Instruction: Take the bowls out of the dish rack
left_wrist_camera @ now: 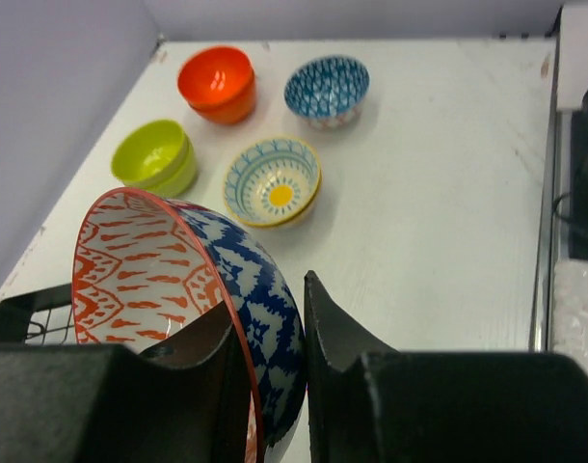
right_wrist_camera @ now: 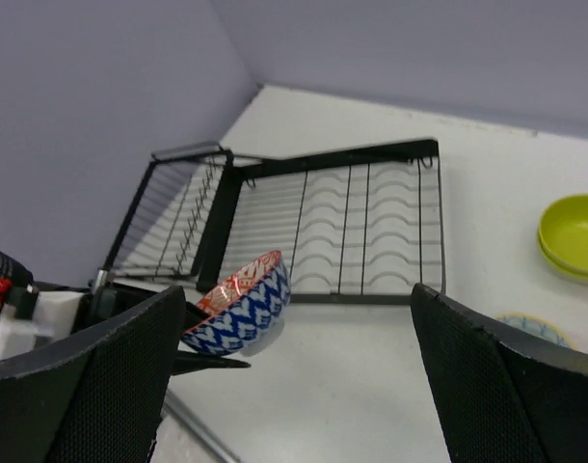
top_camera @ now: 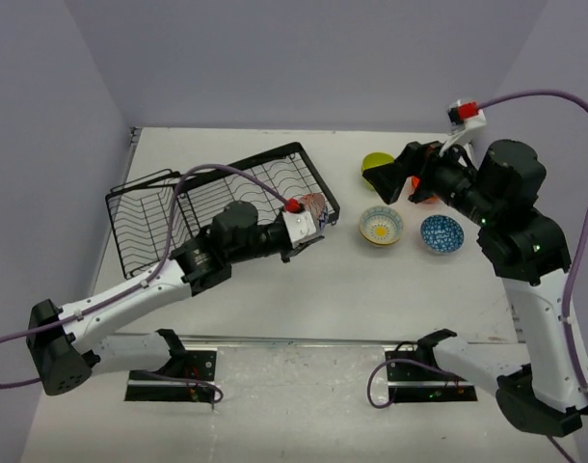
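My left gripper [top_camera: 308,220] is shut on the rim of a bowl [left_wrist_camera: 169,280] that is red-and-white inside and blue-and-white outside, holding it tilted above the table by the near right corner of the black wire dish rack [top_camera: 227,207]. This bowl [right_wrist_camera: 241,304] and the rack [right_wrist_camera: 342,231], with no bowls in its slots, also show in the right wrist view. On the table to the right stand a lime green bowl [top_camera: 376,166], a cream bowl with teal rim [top_camera: 381,225], a blue-and-white bowl [top_camera: 441,233] and an orange-red bowl [left_wrist_camera: 217,82]. My right gripper [top_camera: 398,176] is open and empty above them.
The rack's smaller wire basket [top_camera: 140,217] is at its left end. Purple walls close in the left, back and right sides. A metal rail [top_camera: 304,340] runs along the near table edge by the arm bases.
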